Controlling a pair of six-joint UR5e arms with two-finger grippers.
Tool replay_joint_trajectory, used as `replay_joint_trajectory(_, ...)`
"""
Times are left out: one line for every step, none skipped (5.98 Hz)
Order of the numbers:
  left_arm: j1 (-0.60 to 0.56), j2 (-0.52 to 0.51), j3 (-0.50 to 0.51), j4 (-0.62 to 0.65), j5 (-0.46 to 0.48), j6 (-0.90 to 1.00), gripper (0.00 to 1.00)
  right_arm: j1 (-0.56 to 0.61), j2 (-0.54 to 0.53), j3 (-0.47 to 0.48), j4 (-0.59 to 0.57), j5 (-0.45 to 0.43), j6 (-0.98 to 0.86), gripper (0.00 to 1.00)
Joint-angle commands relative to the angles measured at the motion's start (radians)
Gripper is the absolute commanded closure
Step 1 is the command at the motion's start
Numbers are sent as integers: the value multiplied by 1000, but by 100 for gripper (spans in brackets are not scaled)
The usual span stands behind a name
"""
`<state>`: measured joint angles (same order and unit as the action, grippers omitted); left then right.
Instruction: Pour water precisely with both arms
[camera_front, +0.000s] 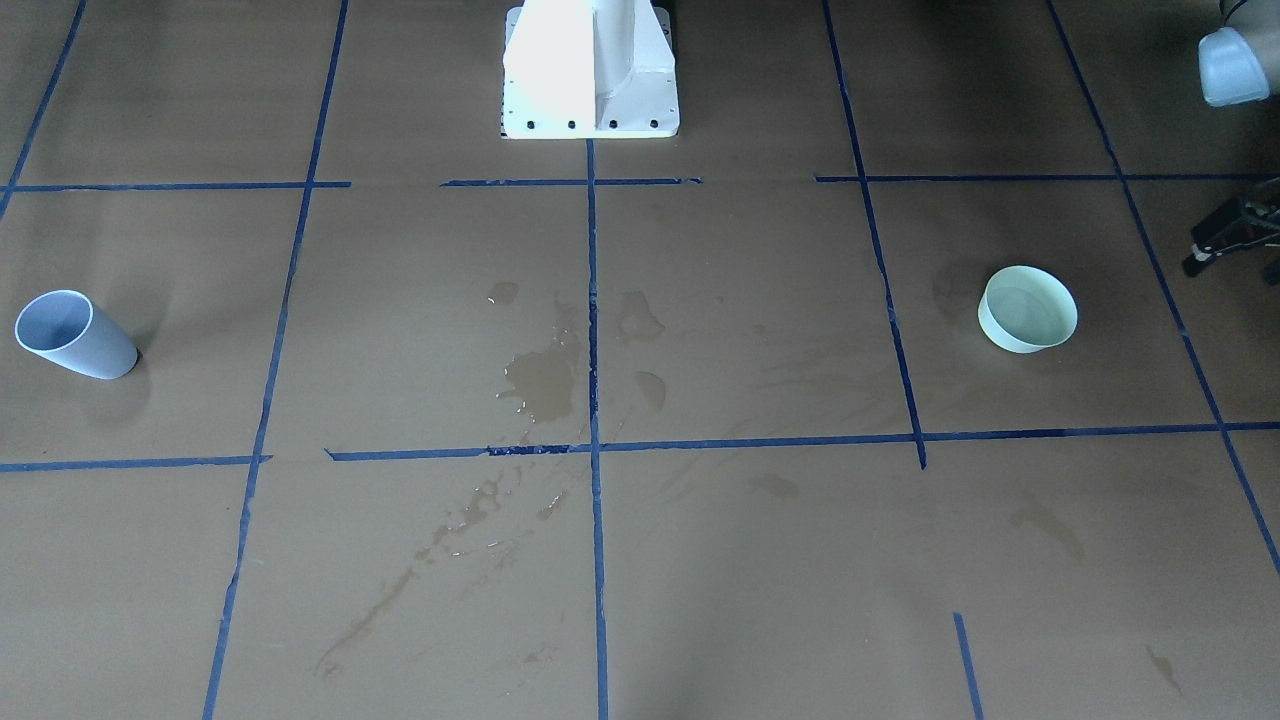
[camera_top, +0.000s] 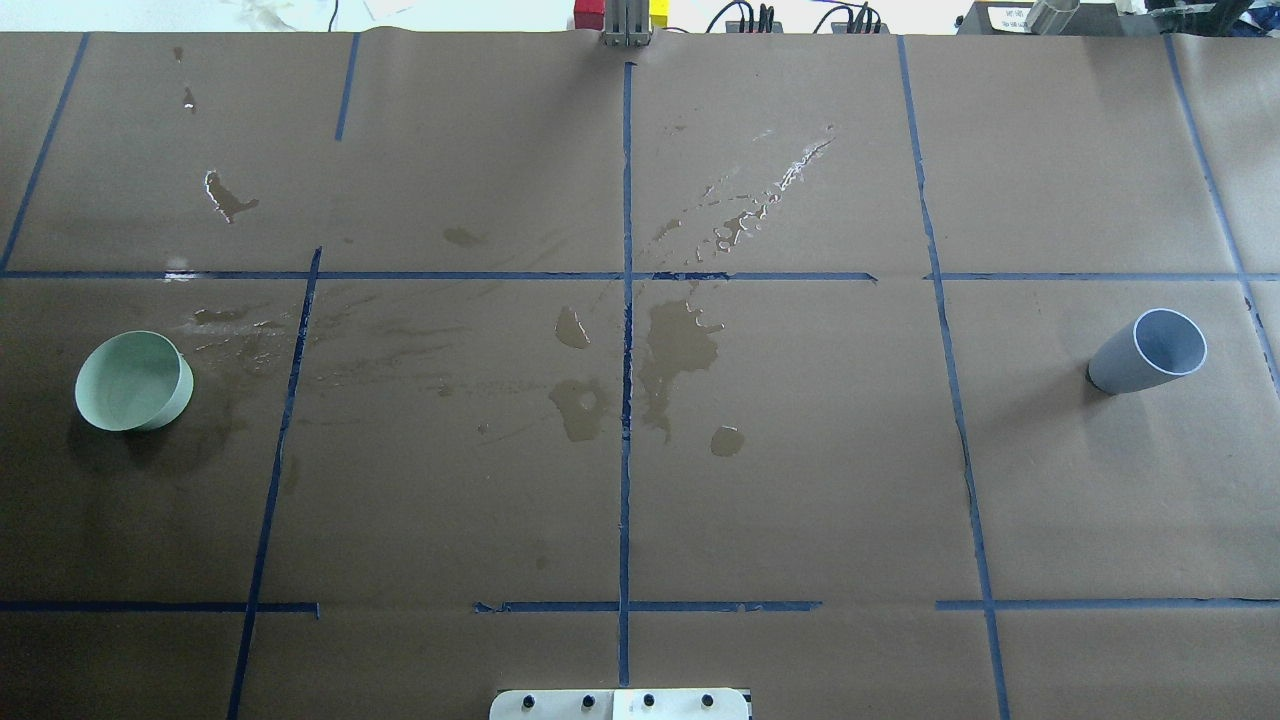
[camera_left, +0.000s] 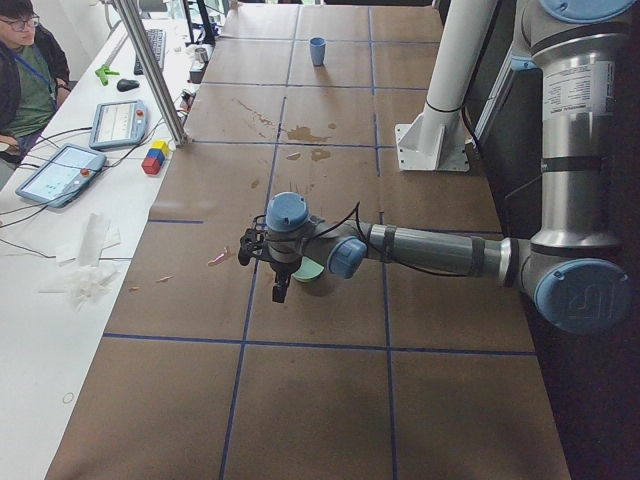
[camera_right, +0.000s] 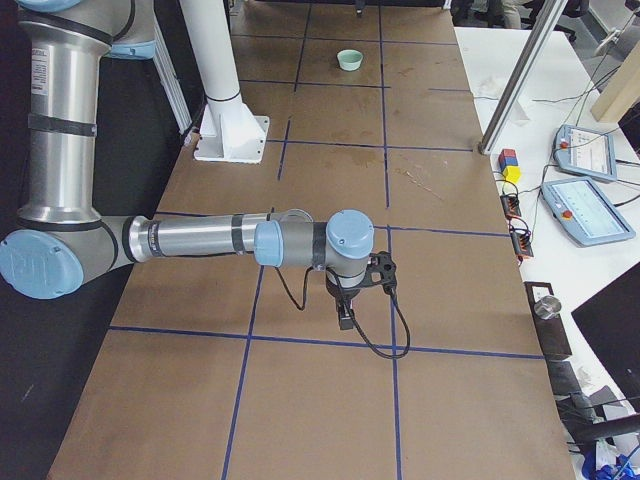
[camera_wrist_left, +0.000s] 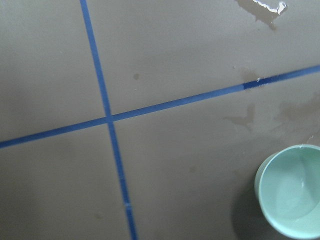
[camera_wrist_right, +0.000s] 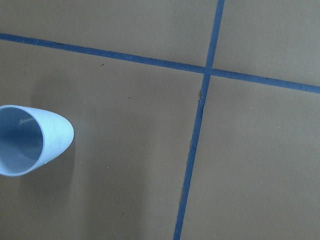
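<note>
Parked on opposite sides of pedestal, bowl for left end effector, cup for right end effector; both end effectors open.

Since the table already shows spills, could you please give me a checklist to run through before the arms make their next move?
1. Blue-grey cup upright and standing free: ok.
2. Green bowl upright and standing free: ok.
3. Brown paper cover dry between the two: not ok, wet spill stains at the centre.
4. Cup's fill level: cannot tell.
5. Left gripper jaws open: ok.
6. Right gripper jaws open: ok.
</note>
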<state>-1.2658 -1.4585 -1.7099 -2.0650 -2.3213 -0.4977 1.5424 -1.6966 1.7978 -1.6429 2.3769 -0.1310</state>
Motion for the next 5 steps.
replay_joint_trajectory(171, 14, 106, -346, 82, -364, 0, -1, 0, -1, 0, 2, 1, 0)
replay_joint_trajectory(274, 13, 127, -422, 170, -489, 0, -1, 0, -1, 0, 2, 1, 0)
replay_joint_trajectory(322, 13, 128, -426, 207, -517, 0, -1, 0, -1, 0, 2, -1, 0)
replay_joint_trajectory(332, 12, 144, -426, 207, -518, 0, -1, 0, -3, 0, 1, -1, 0)
replay_joint_trajectory(356, 12, 148, -426, 211, -516, 4, -1, 0, -3, 0, 1, -1, 0)
